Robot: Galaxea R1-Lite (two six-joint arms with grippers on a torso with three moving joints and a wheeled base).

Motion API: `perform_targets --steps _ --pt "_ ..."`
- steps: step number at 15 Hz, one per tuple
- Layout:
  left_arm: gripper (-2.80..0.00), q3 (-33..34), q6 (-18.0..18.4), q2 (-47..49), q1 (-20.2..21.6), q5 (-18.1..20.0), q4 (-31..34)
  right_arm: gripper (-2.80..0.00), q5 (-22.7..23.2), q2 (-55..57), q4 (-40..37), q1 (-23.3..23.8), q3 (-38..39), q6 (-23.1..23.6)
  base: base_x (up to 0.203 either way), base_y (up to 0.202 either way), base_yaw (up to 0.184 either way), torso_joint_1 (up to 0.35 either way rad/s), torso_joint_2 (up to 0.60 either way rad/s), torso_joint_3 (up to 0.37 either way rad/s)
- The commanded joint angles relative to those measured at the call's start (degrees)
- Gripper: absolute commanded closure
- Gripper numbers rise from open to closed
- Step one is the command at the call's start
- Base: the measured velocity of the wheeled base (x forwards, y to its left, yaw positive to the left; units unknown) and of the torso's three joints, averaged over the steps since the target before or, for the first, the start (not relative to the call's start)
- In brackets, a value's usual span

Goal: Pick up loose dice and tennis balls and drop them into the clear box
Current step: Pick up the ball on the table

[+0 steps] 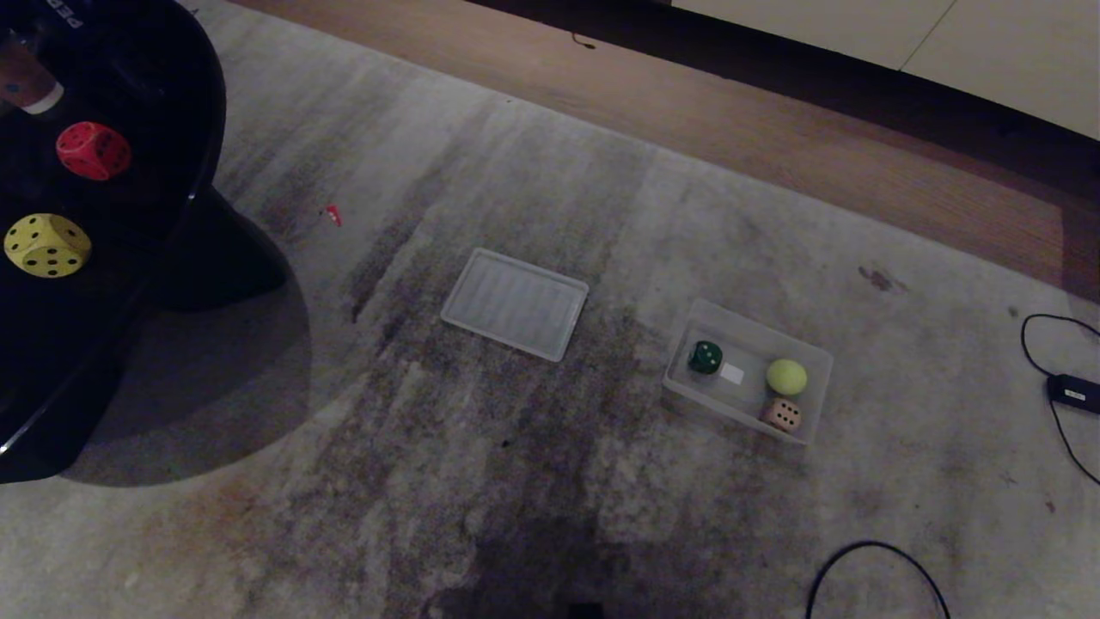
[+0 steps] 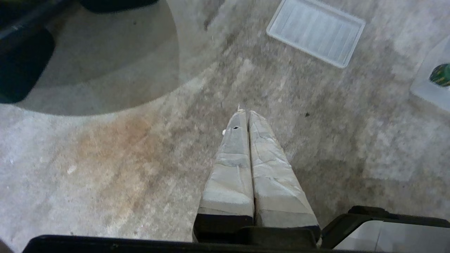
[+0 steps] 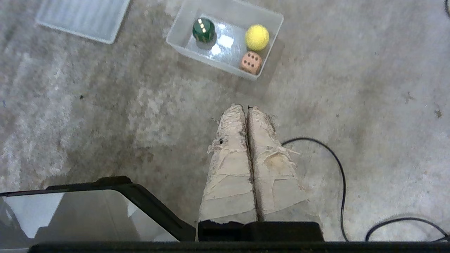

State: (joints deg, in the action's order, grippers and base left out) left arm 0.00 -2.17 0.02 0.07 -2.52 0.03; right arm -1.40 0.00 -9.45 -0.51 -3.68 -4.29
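The clear box [image 1: 815,357] [image 3: 175,35] sits on the grey carpet at centre right. Inside it lie a dark green die [image 1: 705,357] [image 3: 203,29], a tennis ball [image 1: 786,376] [image 3: 257,37] and a tan die [image 1: 782,414] [image 3: 251,63]. A red die [image 1: 93,150] and a yellow die [image 1: 46,245] rest on the glossy black table [image 1: 129,69] at the far left. My left gripper [image 2: 245,111] and right gripper [image 3: 245,107] both hang shut and empty above bare carpet, well short of the box; neither arm shows in the head view.
A flat ribbed clear panel [image 1: 514,302] lies on the carpet between table and box. Black cables [image 1: 876,559] and a power adapter [image 1: 1072,392] lie at the right. A wooden floor strip [image 1: 773,129] borders the carpet at the back.
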Motion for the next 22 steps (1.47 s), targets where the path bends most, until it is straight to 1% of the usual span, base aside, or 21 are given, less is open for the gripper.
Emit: perform_targets --steps 1,22 --pt "0.00 0.09 -0.07 0.06 0.01 -0.03 -0.03 0.00 0.00 0.09 -0.04 -0.02 -0.01 -0.02 0.000 0.000 0.000 0.002 0.00 0.198" --pt "0.00 0.09 -0.12 0.06 0.01 -0.03 -0.03 0.00 0.00 0.09 -0.04 -0.02 -0.01 -0.02 0.000 0.000 0.000 0.003 0.00 0.202"
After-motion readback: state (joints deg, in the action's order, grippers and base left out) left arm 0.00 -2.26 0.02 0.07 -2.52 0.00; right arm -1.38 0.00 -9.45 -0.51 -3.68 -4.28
